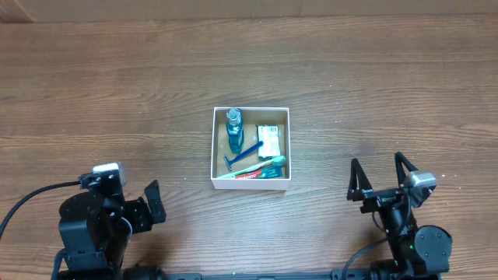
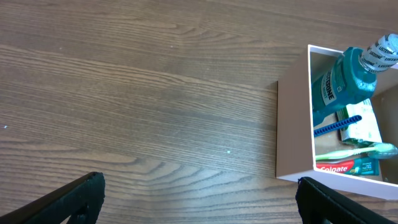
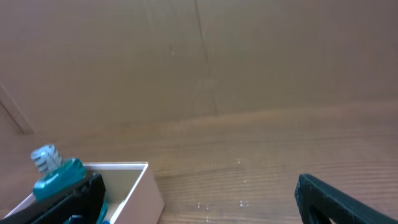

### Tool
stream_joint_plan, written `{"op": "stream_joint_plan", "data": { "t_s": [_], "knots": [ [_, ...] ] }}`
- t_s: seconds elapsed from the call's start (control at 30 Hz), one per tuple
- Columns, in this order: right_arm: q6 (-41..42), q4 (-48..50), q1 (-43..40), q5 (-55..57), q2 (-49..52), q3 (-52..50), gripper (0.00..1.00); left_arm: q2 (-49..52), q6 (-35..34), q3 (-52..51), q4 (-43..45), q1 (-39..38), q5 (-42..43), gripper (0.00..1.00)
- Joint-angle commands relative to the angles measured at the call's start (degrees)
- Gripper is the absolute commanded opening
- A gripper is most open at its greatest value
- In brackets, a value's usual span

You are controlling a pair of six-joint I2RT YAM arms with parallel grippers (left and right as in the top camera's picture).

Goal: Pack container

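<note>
My left gripper (image 1: 154, 202) and right gripper (image 1: 379, 175) sit spread and empty, well apart from the box (image 1: 250, 183) in the middle of the table (image 1: 93, 93), which already holds mouthwash (image 1: 234, 128), razor (image 1: 241, 155), toothbrush (image 1: 266, 164) and toothpaste (image 1: 261, 174), so packing looks finished.

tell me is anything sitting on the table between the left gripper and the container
Nothing visible does. Only wooden table lies between the open left gripper and the container.

On my left wrist feed, container (image 2: 292, 124) clipped at the right edge (bottle cap (image 2: 382, 53) too); right wrist, only one corner showing; overhead, carton (image 1: 269, 138) print unreadable to me.
</note>
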Motion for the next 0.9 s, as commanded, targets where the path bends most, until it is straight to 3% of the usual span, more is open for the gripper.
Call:
{"op": "stream_joint_plan", "data": {
  "t_s": [0.0,0.17,0.3,0.87],
  "knots": [
    [-3.2,8.9,0.0,-1.0,-0.7,-4.8,1.0,-0.2,-0.6,-0.1,0.2,0.0,0.8,1.0],
    [-3.6,14.7,0.0,1.9,-0.7,-10.2,1.0,-0.2,-0.6,-0.1,0.2,0.0,0.8,1.0],
    [-3.3,8.1,0.0,2.2,-0.7,-10.4,1.0,-0.2,-0.6,-0.1,0.2,0.0,0.8,1.0],
    [-3.0,8.2,0.0,2.2,-0.7,-10.4,1.0,-0.2,-0.6,-0.1,0.2,0.0,0.8,1.0]
  ]
}}
